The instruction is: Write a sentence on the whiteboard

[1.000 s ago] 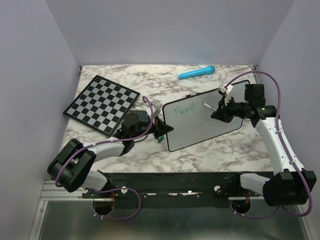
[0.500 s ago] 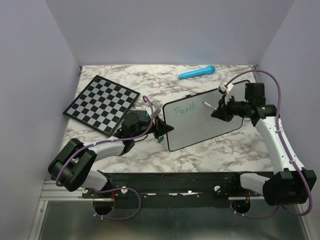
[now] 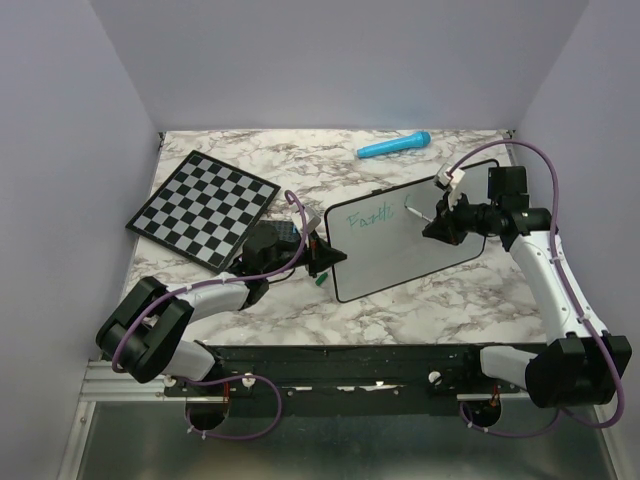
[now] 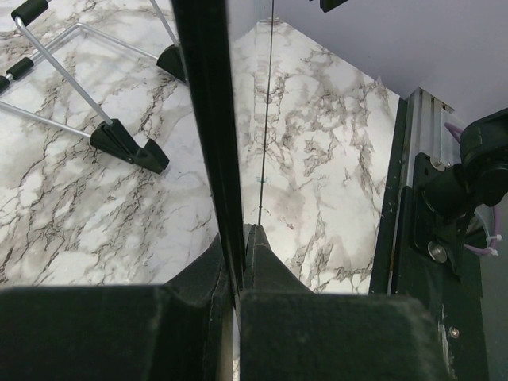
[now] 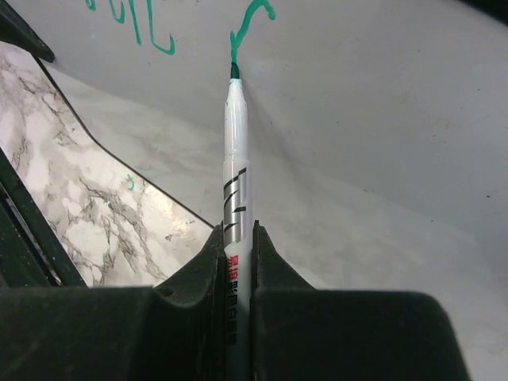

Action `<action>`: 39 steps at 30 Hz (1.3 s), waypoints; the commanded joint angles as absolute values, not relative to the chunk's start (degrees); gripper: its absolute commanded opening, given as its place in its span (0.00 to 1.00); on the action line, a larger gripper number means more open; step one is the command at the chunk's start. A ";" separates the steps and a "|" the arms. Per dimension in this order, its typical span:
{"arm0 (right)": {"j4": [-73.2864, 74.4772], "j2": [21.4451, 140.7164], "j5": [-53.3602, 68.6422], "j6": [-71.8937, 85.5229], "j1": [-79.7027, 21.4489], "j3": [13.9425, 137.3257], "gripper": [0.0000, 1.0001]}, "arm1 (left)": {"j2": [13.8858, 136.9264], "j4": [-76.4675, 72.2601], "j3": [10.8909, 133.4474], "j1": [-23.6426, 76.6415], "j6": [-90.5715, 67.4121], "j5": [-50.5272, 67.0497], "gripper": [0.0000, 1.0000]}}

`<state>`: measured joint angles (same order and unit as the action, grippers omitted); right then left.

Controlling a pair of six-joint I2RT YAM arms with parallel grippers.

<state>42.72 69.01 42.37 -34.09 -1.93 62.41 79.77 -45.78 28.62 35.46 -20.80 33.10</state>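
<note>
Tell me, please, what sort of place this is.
Most likely a robotics lab test cell: a left arm and right arm bolted to a rail at a marble-patterned table, plain walls boxing it in, and staged props, a chessboard and a whiteboard.

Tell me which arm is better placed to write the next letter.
Right. The right gripper holds the white green-tipped marker, tip on the black-framed whiteboard; the left gripper clamps the board's edge.

I'm pinching the marker [image 5: 236, 151] in the right gripper [image 5: 236, 238] | green tip touching the whiteboard [image 5: 381, 143] at a teal stroke of the sentence [image 5: 243, 21] | marble tabletop [image 5: 79, 206] showing past the board's black edge
</note>
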 commanded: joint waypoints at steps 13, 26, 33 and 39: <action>47.11 69.87 42.09 -37.88 -2.20 58.62 0.01 | 81.56 -39.37 29.09 34.54 -14.41 33.05 0.00; 44.39 68.02 44.57 -32.88 -2.20 65.21 0.01 | 82.18 -39.46 29.01 34.54 -14.59 33.22 0.00; 43.07 70.22 44.38 -31.47 -2.20 66.71 0.01 | 82.00 -39.73 28.83 34.54 -14.59 33.31 0.00; 43.33 70.40 45.00 -31.64 -2.20 66.09 0.01 | 82.44 -39.99 28.83 34.54 -14.68 33.40 0.00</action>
<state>44.14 70.04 44.34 -32.36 -1.93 65.21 80.36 -45.17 29.54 34.94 -19.94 34.39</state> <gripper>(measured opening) 0.148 0.061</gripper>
